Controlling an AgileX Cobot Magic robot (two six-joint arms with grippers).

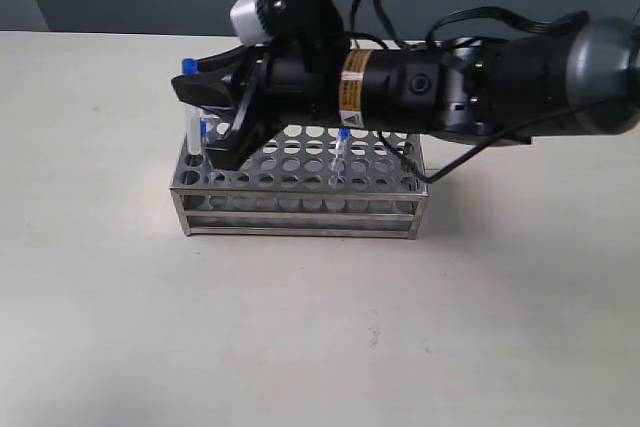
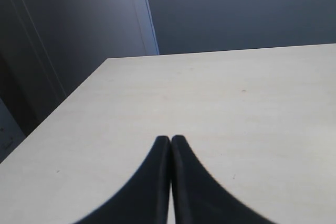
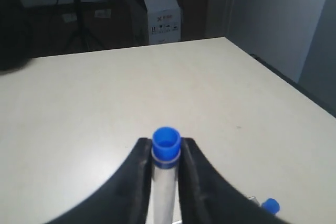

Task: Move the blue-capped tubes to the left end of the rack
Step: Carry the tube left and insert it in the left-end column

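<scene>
The steel rack (image 1: 300, 212) stands on the table in the exterior view. My right gripper (image 1: 195, 87) reaches across to the rack's left end and is shut on a blue-capped tube (image 1: 192, 132), upright over the leftmost holes. In the right wrist view that tube (image 3: 164, 182) sits between the right gripper's (image 3: 166, 148) fingers, its cap level with the tips. A second blue cap (image 1: 203, 130) shows just beside it, partly hidden by the fingers. Another blue-capped tube (image 1: 341, 152) stands mid-rack. My left gripper (image 2: 170, 139) is shut and empty over bare table, out of the exterior view.
The pale table (image 1: 300, 327) spreads in front of the rack. My right arm (image 1: 450, 87) lies over the rack's back rows and hides them. A cardboard box (image 3: 163, 17) and a tripod (image 3: 79, 14) stand beyond the table's far edge.
</scene>
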